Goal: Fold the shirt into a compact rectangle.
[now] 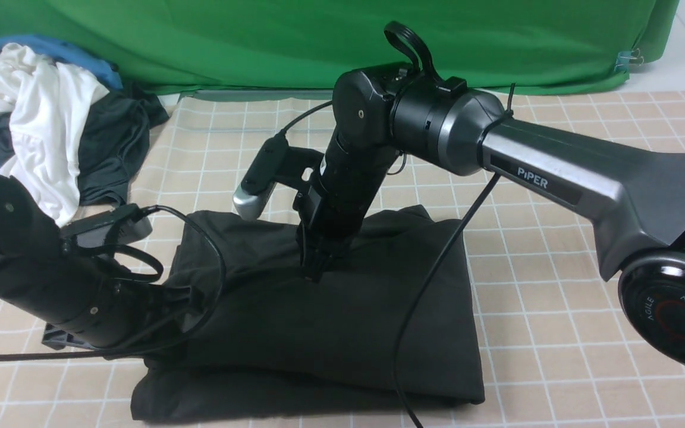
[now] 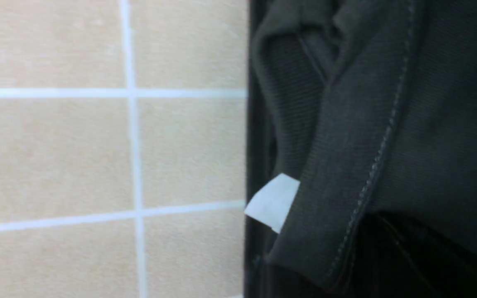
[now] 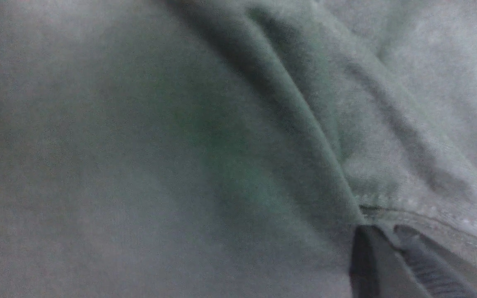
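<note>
The black shirt (image 1: 330, 333) lies partly folded on the checked tablecloth (image 1: 556, 267). My right gripper (image 1: 317, 270) points straight down onto the middle of the shirt's far half. In the right wrist view its fingers (image 3: 381, 248) are nearly shut, closing on a stitched hem and a raised ridge of the shirt (image 3: 139, 145). My left gripper (image 1: 191, 300) is at the shirt's left edge, low over the table. In the left wrist view the ribbed collar (image 2: 338, 165) with its white neck label (image 2: 273, 203) runs down into the dark jaws, which are shut on the fabric.
A pile of other clothes sits at the back left: a white garment (image 1: 39, 107), a dark grey one (image 1: 110, 142) and a blue one (image 1: 69, 50). A green backdrop (image 1: 319, 35) closes the far side. The right arm's black cable (image 1: 437, 279) hangs across the shirt.
</note>
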Motion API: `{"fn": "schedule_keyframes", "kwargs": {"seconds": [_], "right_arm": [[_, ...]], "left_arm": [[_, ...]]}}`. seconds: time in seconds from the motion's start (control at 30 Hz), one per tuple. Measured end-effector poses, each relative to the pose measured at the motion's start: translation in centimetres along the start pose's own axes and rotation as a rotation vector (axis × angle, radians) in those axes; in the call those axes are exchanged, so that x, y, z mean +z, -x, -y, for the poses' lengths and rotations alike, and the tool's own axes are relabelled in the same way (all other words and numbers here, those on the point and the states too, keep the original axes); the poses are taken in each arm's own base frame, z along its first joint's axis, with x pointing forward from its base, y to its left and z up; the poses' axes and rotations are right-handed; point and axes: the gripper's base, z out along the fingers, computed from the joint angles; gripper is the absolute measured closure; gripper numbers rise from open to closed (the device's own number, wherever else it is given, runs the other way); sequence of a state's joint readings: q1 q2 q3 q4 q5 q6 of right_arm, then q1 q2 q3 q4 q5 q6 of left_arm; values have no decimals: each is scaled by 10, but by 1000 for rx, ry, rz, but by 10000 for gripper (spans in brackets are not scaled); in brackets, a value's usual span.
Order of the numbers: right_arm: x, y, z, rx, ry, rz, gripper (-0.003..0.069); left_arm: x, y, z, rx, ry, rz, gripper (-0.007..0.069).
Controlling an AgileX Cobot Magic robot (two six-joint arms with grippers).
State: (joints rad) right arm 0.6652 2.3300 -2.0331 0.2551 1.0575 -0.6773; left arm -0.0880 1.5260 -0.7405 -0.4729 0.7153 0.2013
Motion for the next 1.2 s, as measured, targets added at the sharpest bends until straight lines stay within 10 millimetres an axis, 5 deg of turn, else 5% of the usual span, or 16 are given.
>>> {"fn": "schedule_keyframes", "kwargs": {"seconds": [0.43, 0.67, 0.8, 1.0, 1.2], "right_arm": [[-28, 15, 3, -36, -25, 14, 596], [-26, 10, 4, -54, -26, -39, 280], [-14, 7, 5, -55, -11, -63, 239], [7, 0, 6, -46, 20, -108, 295], [7, -1, 6, -53, 25, -114, 595]], "left_arm": [[1, -1, -2, -2, 17, -7, 606], [3, -3, -4, -13, 32, 4, 606], [3, -3, -4, -13, 32, 5, 606], [3, -3, -4, -13, 33, 6, 606], [3, -3, -4, -13, 33, 9, 606]]}}
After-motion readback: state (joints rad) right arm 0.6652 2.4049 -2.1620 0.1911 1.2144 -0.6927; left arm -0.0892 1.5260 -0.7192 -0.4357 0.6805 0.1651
